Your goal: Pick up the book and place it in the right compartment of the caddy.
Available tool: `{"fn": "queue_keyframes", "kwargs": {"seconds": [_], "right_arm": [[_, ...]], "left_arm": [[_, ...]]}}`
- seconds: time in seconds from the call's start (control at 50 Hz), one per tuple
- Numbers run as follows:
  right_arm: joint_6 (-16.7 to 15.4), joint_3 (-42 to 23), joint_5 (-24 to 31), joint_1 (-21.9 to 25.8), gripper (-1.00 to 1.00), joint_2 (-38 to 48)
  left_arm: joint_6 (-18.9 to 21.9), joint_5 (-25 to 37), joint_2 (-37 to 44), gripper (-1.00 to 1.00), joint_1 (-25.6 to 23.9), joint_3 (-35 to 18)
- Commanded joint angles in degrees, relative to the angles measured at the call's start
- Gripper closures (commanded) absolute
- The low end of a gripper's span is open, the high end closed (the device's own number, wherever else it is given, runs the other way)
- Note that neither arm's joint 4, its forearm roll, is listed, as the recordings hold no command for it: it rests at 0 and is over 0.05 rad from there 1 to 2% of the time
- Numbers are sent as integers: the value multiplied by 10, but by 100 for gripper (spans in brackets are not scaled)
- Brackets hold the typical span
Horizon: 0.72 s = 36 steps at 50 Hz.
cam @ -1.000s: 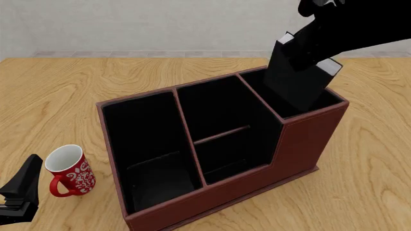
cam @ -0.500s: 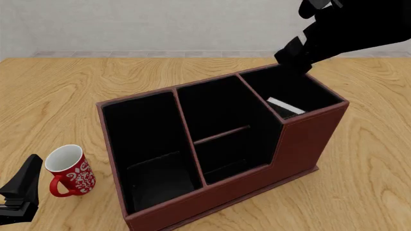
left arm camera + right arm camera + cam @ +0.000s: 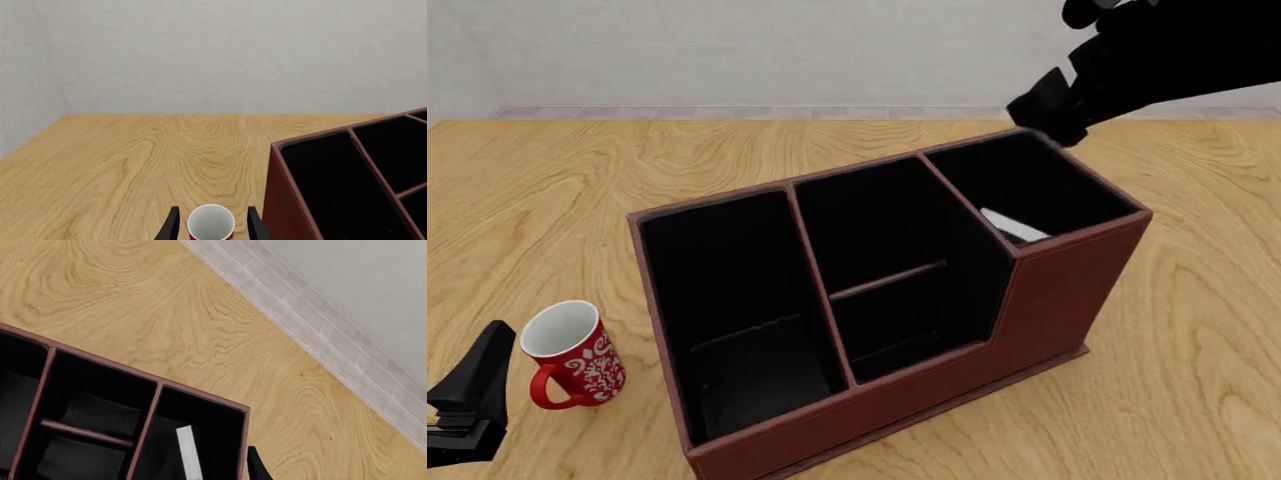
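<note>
The reddish-brown caddy [image 3: 1054, 300] stands mid-table. The black book lies deep inside the right compartment [image 3: 1028, 180]; only its white page edge [image 3: 1014, 226] shows, leaning against the divider. It also shows in the right wrist view [image 3: 189, 452]. My right gripper [image 3: 1049, 112] hovers above the far rim of that compartment, open and empty, clear of the book. One of its fingertips [image 3: 257, 467] shows in the right wrist view. My left gripper [image 3: 470, 395] is open and empty, low at the front left. Its fingers [image 3: 172, 227] frame the mug without touching it.
A red mug [image 3: 567, 355] with a white inside stands left of the caddy, just ahead of my left gripper; it also shows in the left wrist view [image 3: 211, 224]. The caddy's wide left section [image 3: 741, 300] and middle section with a crossbar [image 3: 888, 280] hold nothing.
The book has left my right gripper and slid down into the right compartment until only its white edge shows. The right gripper has lifted slightly. The left arm has not moved.
</note>
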Motion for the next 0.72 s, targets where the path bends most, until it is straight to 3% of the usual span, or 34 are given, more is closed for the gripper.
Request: {"fn": "queue_keyframes", "kwargs": {"seconds": [0.02,0.72], "right_arm": [[-2,4,6,1,-100,-26],[33,112,-59,-9,-100,-160]], "left_arm": [[0,0,0,-100,0,0],[0,0,0,-100,0,0]]}}
